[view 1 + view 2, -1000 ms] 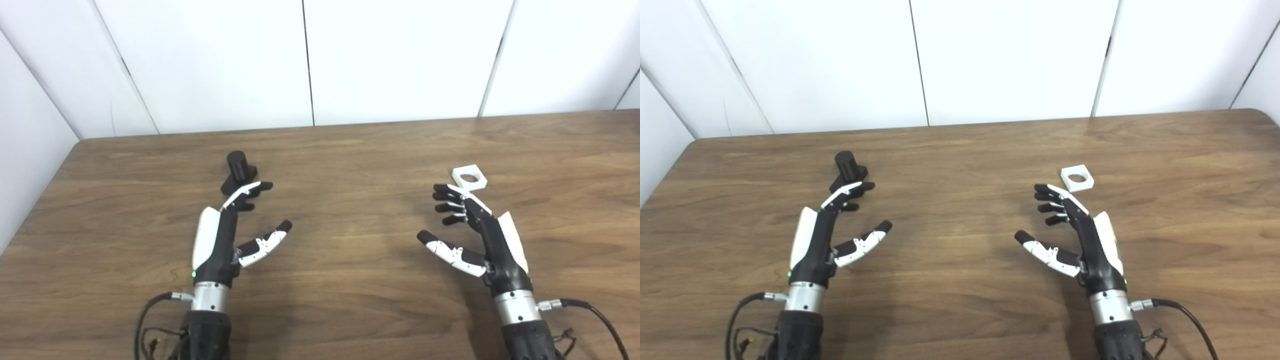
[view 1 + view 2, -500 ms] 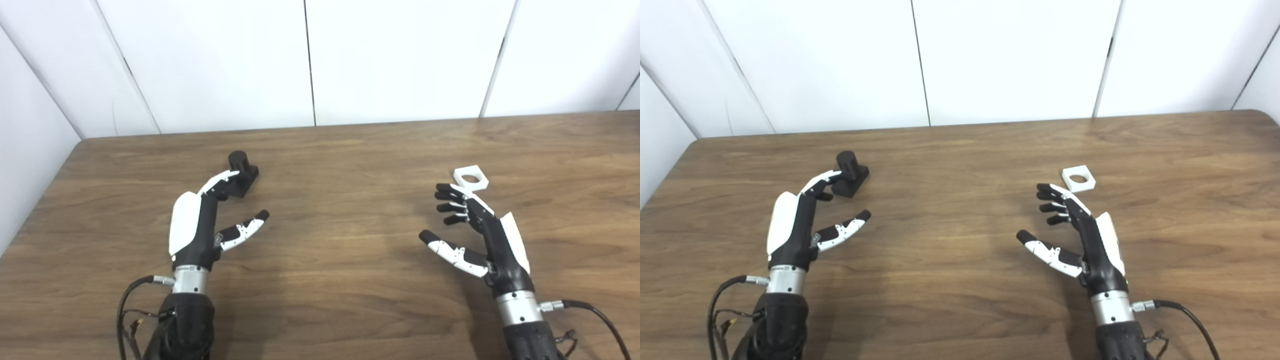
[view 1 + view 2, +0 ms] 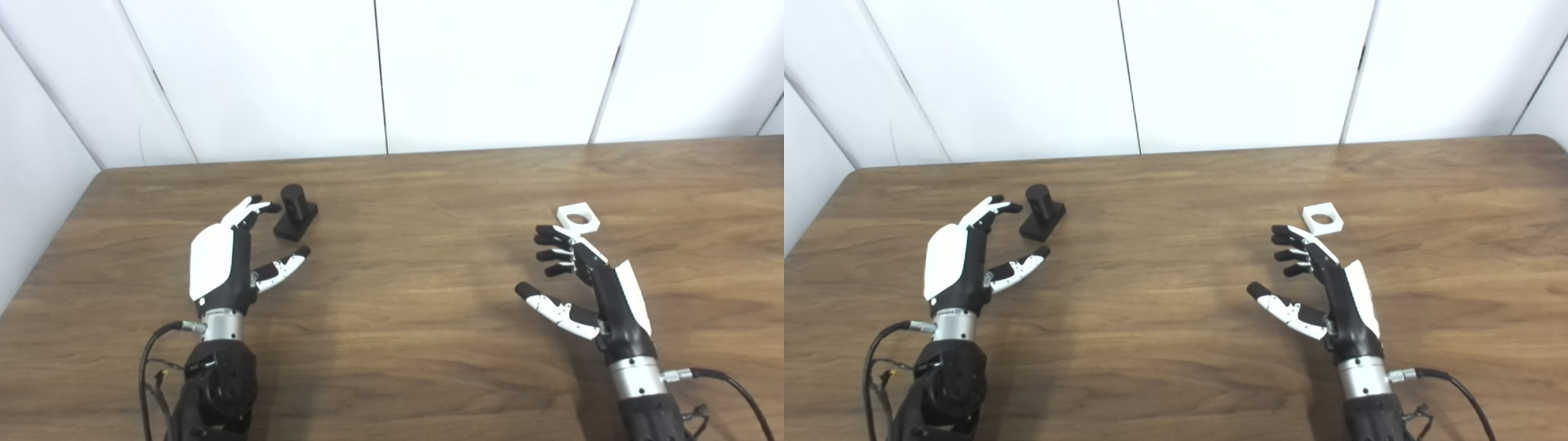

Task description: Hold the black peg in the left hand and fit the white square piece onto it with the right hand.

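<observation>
The black peg (image 3: pixel 295 211), a short cylinder on a square black base, stands on the wooden table (image 3: pixel 416 306) at the left. My left hand (image 3: pixel 236 257) is open just left of and nearer than the peg, fingers beside the base, thumb spread, not holding it. The white square piece (image 3: pixel 576 217) with a round hole lies flat on the table at the right. My right hand (image 3: pixel 582 282) is open, its fingertips (image 3: pixel 545 236) just short of the white piece, thumb spread toward the middle. Both show in the right eye view: peg (image 3: pixel 1041 211), white piece (image 3: pixel 1322 219).
White wall panels (image 3: pixel 380 73) stand behind the table's far edge. A white side wall (image 3: pixel 30 202) runs along the table's left edge. Cables (image 3: pixel 153 367) hang by both wrists at the near edge.
My left hand has moved left and forward, from in front of the peg to its left side, staying open. The peg has not moved. My right hand has barely moved.
</observation>
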Controlling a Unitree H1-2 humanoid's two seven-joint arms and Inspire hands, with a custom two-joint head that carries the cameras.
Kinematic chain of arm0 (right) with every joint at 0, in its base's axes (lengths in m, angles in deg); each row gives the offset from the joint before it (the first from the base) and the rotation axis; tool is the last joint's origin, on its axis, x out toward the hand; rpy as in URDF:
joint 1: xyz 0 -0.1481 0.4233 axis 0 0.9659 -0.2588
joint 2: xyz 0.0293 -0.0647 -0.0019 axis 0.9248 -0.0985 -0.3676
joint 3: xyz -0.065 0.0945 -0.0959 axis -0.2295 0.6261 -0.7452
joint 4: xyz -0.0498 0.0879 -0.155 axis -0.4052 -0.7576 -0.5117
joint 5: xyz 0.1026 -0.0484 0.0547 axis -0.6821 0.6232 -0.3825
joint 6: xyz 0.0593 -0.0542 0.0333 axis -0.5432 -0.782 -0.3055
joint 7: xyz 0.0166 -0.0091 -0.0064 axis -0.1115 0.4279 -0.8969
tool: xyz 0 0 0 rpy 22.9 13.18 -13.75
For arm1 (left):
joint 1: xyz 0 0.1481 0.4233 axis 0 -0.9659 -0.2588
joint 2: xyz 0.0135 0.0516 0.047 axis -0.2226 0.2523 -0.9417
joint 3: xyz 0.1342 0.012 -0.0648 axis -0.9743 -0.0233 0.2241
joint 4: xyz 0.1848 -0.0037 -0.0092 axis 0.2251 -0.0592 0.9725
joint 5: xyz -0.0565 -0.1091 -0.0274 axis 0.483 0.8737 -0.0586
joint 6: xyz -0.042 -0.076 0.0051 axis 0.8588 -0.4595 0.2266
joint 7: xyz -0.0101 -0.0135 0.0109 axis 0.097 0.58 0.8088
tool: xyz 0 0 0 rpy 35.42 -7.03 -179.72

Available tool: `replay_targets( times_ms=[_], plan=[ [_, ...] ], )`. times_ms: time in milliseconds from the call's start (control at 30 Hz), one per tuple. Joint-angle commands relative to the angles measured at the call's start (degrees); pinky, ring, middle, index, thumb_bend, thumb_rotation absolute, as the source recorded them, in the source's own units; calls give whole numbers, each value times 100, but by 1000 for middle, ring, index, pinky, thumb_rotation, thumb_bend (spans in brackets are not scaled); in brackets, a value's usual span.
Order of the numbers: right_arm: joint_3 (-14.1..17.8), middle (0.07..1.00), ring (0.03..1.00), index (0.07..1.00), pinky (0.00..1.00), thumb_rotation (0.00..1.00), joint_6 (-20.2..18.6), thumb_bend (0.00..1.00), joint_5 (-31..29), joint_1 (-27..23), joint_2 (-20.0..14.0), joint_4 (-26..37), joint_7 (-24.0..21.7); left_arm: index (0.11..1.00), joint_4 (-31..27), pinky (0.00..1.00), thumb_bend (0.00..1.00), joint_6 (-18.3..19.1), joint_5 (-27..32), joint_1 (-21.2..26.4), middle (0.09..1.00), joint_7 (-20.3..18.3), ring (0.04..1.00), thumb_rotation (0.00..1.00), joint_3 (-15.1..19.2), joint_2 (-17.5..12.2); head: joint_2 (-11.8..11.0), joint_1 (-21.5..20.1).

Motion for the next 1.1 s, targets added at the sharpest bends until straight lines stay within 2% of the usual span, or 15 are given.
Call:
replay_targets(
  times_ms=[0, 233, 700, 1067],
  plan=[
    [0, 762, 688, 782, 578, 336, 119, 626, -39, 59, 75, -92, 43, 738, -55, 926, 703, 165, -190, 302, 954, 191, 975, 418, 12, -88, 7, 2],
    [11, 760, 685, 781, 571, 348, 126, 629, -46, 29, 69, -116, 43, 754, 142, 998, 740, 432, -379, 467, 1000, 385, 1000, 464, -60, -128, 5, -17],
    [-1, 760, 679, 778, 571, 360, 88, 628, 10, 11, 66, -80, 47, 755, 674, 1000, 834, 838, -423, 828, 1000, 402, 1000, 581, -200, -195, 16, -48],
    [9, 764, 675, 780, 562, 372, 61, 624, 18, 55, 83, -20, 51, 716, 1195, 1000, 899, 899, -337, 1053, 1000, 436, 1000, 638, -356, -256, 31, -50]
  ],
)
